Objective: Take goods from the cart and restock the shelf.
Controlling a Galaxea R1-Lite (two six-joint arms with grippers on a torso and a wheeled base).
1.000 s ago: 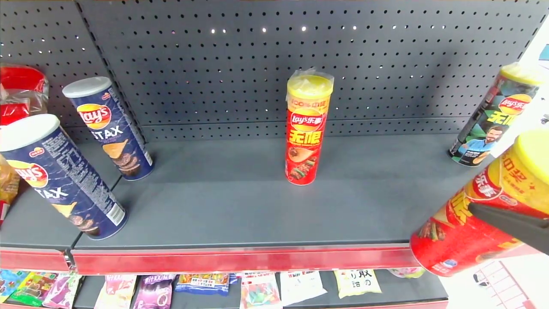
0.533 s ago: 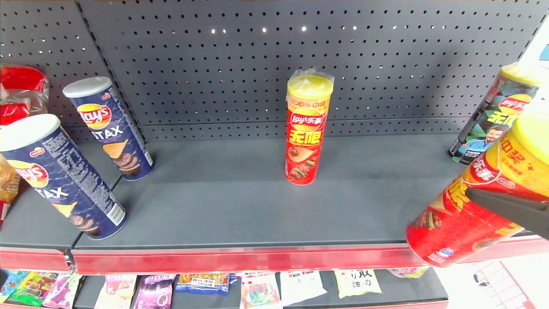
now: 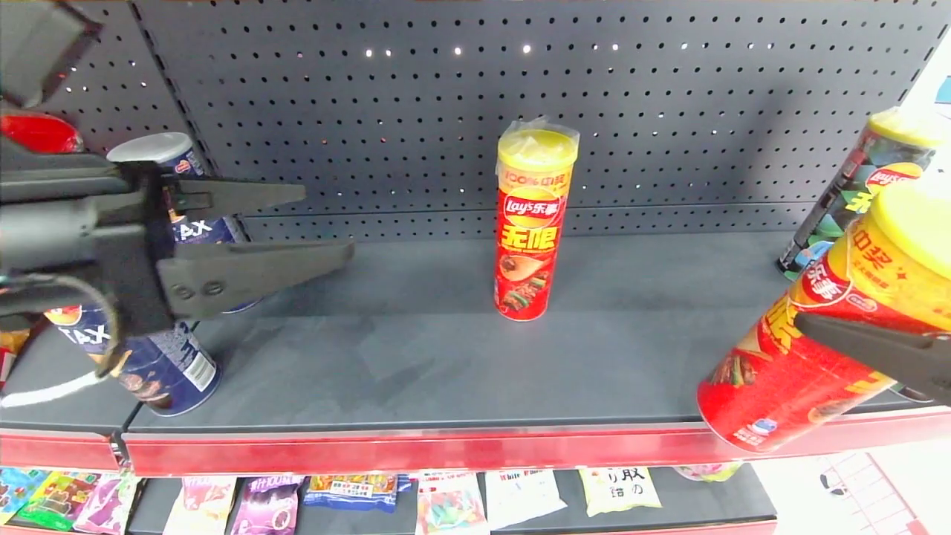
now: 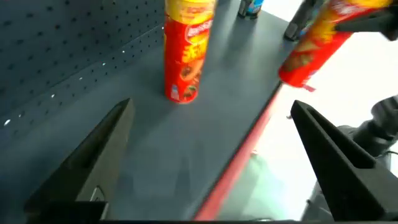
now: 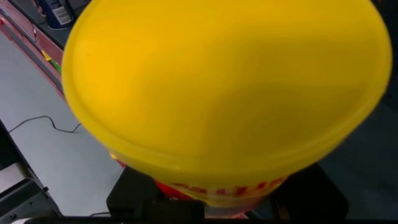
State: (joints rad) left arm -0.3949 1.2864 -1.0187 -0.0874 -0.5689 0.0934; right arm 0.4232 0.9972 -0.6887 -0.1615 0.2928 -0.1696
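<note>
Six chip cans: two red, the upright red can (image 3: 527, 245) at the middle of the shelf (image 3: 416, 364) and the tilted red can (image 3: 795, 364) at its right front edge; two blue, the front blue can (image 3: 163, 364) and the rear blue can (image 3: 148, 146), at its left end; two dark, one can (image 3: 880, 160) at its right rear corner and one at its right front, behind the tilted red can.

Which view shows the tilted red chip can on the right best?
The head view: the red chip can appears almost whole, tilted, yellow lid uppermost, a jaw across its side, its base by the shelf's red front edge. The left wrist view shows it small and distant; the right wrist view, mostly its lid.
</note>
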